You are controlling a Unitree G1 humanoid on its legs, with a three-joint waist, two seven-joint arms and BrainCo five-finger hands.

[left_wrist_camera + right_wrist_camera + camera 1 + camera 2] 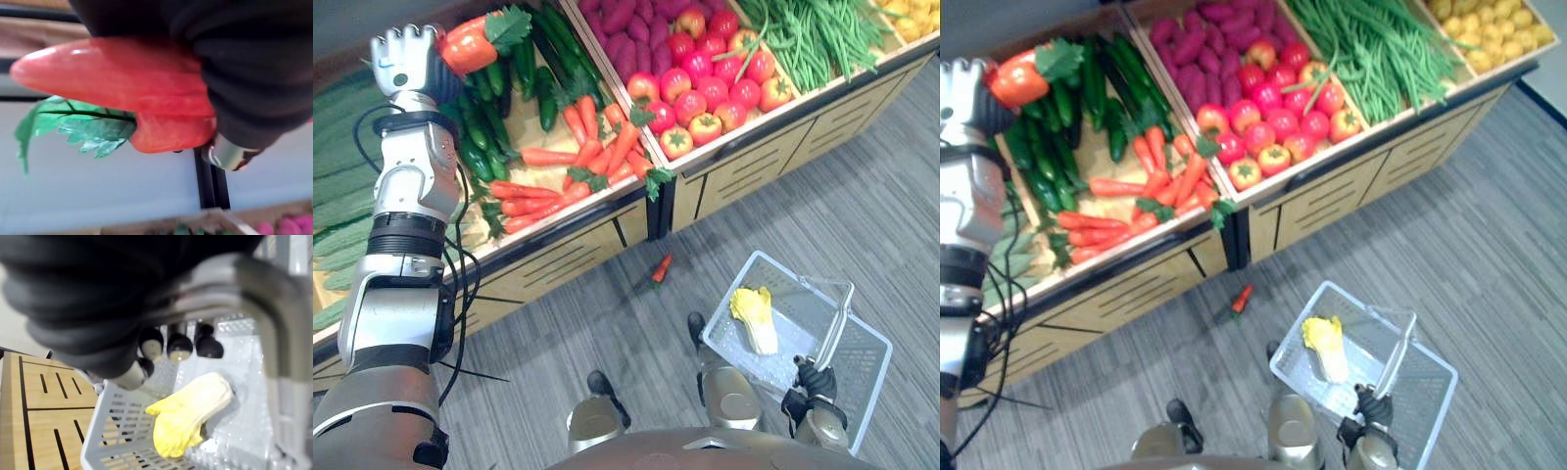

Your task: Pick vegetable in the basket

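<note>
Grips the handle (835, 325) of the basket (865, 364) with the right hand (815, 378), dark-tipped fingers curled round the grey bar at the basket's near edge. Inside the basket, toward its left wall: one pale yellow cabbage (754, 317), lying flat on the mesh bottom. Just beyond the basket's far-left corner, on the grey floor (607, 333): a stray carrot (660, 267), touching nothing. Farther beyond the basket: a wooden stand (558, 257) with slotted front panels, split into bins. Straight past the basket, tomatoes (715, 83) with purple tubers (622, 24) behind them. To the right of those, seen from the basket, green beans (813, 34) and then yellow produce (1489, 24). To the left, heaped carrots (578, 162), then cucumbers (489, 127). Farthest from the basket, far to its left and well apart from it: the left hand (403, 54), up over the cucumbers, fingers closed on two carrots side by side, one of them leafy-topped. Holds them clear of the bins, green leaf end turned to the robot's right.
</note>
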